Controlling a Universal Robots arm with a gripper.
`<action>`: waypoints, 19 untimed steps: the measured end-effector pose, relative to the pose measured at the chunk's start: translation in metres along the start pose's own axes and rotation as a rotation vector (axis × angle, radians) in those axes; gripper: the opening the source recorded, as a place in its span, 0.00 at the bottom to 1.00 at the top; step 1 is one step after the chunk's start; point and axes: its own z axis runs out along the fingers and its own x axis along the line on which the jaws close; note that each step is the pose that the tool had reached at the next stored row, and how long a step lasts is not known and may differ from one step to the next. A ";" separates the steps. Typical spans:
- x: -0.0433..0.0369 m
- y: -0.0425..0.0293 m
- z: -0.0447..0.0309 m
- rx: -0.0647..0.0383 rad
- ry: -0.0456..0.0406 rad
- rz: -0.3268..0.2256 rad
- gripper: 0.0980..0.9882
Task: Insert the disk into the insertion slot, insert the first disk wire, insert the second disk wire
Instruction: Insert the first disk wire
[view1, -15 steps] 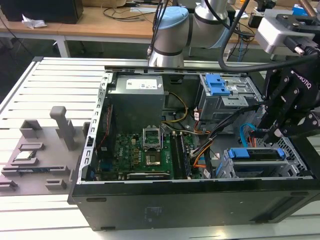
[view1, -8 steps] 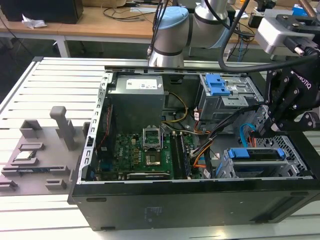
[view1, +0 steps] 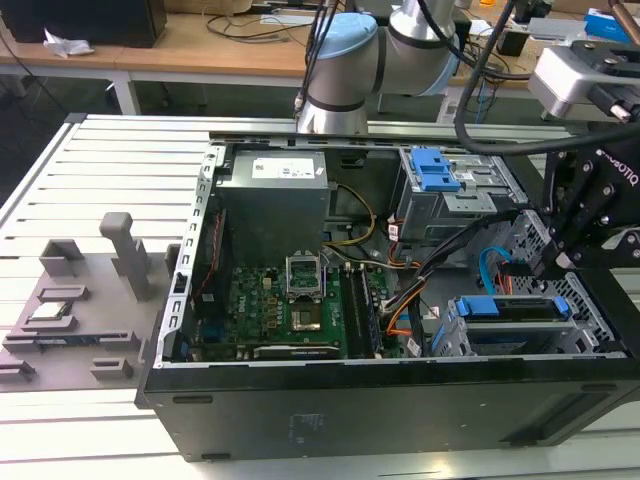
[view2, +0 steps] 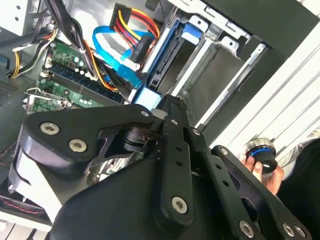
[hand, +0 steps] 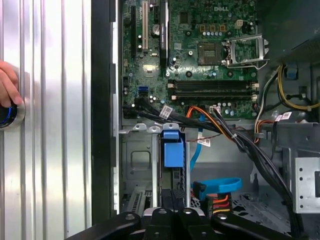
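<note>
Claw (hand: 172, 196) looks pinched shut with nothing visible in it, disk (view2: 161, 62) sitting in the slot (view2: 222, 41) just ahead. Blue cable (hand: 220, 184) loops right beside it, so any sideways drift could snag it and yank it loose.

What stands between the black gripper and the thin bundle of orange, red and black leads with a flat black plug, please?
In the second wrist view, the looping light-blue flat cable lies between the gripper and that bundle's plug.
</note>
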 end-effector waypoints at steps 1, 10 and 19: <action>-0.0002 -0.0026 0.0005 0.000 0.0014 0.000 0.01; -0.0274 -0.0196 0.0140 0.000 0.0227 0.001 0.01; -0.0411 -0.0209 0.0264 0.001 0.0313 0.001 0.01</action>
